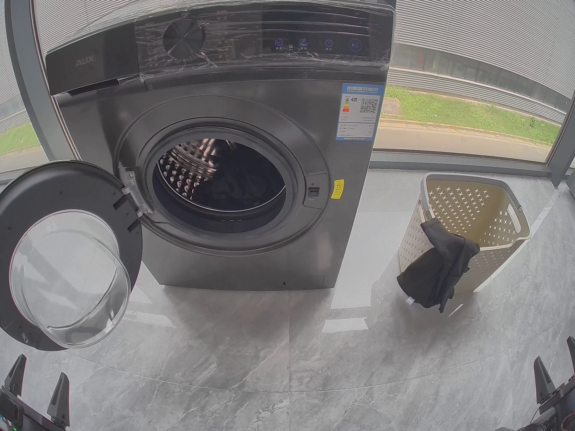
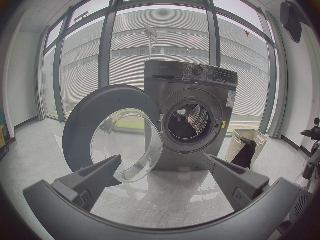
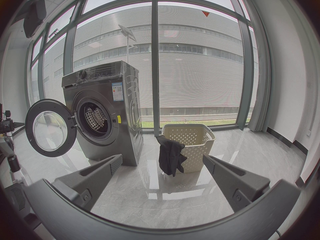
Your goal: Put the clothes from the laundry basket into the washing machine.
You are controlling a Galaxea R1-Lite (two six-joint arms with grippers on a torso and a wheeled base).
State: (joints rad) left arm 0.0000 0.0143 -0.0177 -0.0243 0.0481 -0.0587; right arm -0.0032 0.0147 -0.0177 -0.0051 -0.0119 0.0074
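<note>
Your left gripper [image 1: 37, 384] and right gripper [image 1: 557, 363] are both spread wide, holding nothing.
They sit at the bottom left and bottom right corners of the head view, low over the grey floor [image 1: 299, 360]. Above your left gripper, the round door [image 1: 60, 252] of the washing machine [image 1: 239, 103] stands swung open at the left of the frame, with the drum [image 1: 221, 181] exposed at centre. The cream laundry basket [image 1: 467, 208] stands at the right, near the machine. A black garment [image 1: 440, 267] drapes over the basket's near rim, hanging down its outside.
</note>
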